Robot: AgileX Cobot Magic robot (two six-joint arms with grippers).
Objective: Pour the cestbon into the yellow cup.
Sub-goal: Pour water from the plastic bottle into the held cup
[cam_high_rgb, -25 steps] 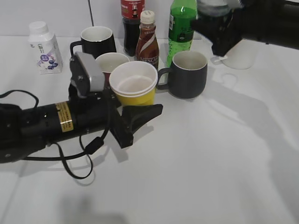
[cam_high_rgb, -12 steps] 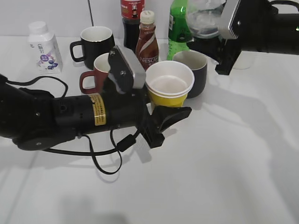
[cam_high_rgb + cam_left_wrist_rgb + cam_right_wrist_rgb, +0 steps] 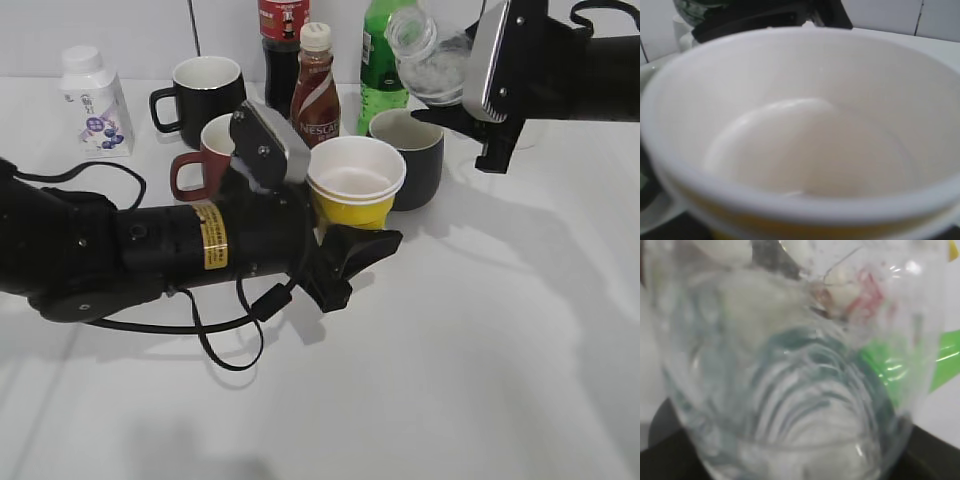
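My left gripper [image 3: 350, 235] is shut on the yellow cup [image 3: 357, 187] and holds it up off the table, near the centre. The cup's white inside [image 3: 805, 145] fills the left wrist view and looks empty. My right gripper [image 3: 470, 105] is shut on the cestbon [image 3: 430, 62], a clear ribbed bottle tilted with its open neck pointing up and left, above and right of the cup. The bottle's clear body [image 3: 800, 380] fills the right wrist view. The bottle's mouth is apart from the cup's rim.
Behind the cup stand a dark grey mug [image 3: 412, 152], a red mug [image 3: 205, 155], a black mug [image 3: 205, 88], a brown Nescafe bottle [image 3: 315, 90], a cola bottle [image 3: 283, 45] and a green soda bottle [image 3: 385, 60]. A small white bottle [image 3: 95, 100] stands far left.
The left arm swung right with the cup to the middle, then held. The right gripper came down with the bottle and tilted its neck toward the cup.
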